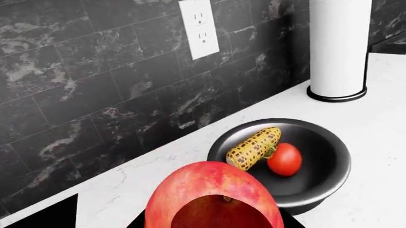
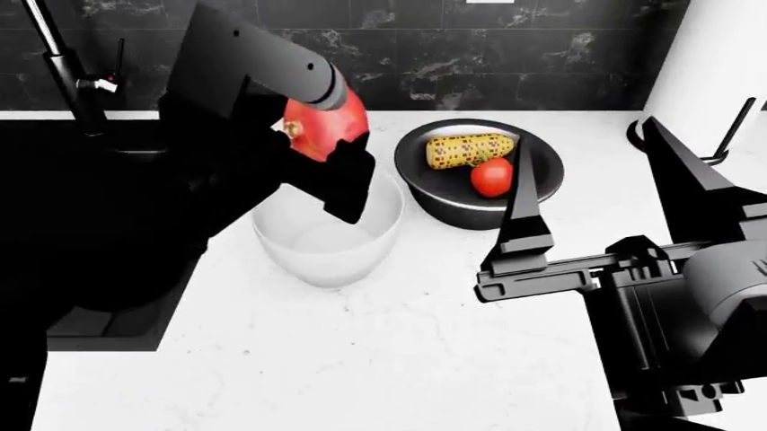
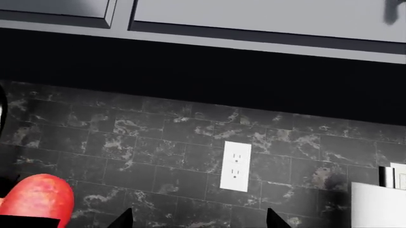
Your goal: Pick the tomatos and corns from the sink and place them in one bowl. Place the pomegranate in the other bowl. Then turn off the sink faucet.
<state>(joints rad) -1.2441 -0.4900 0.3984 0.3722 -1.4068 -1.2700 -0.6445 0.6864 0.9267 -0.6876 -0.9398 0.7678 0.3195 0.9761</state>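
Two bowls on the white counter [image 2: 396,359]: one black bowl [image 2: 542,199] and one pale bowl [image 2: 314,260], side by side, the pale one nearer the sink [image 2: 108,296]. Inside the black bowl, one corn cob [image 2: 469,150] and one tomato [image 2: 491,177], touching each other. No second cob or tomato in sight anywhere in these views; sink interior too dark to read. One pomegranate [image 2: 326,124], red with a yellowish blush, clamped in the left gripper [image 2: 314,148], held in the air above the far rim of the pale bowl, not inside it. Right gripper [image 2: 599,189] spread wide with nothing between its fingers, raised over the counter just beside the black bowl. One faucet [image 2: 63,67] standing at the back of the sink, against the dark marbled wall. One white wall outlet [image 1: 198,27]. One white paper-towel roll [image 1: 340,47] upright on its black base, beyond the black bowl.
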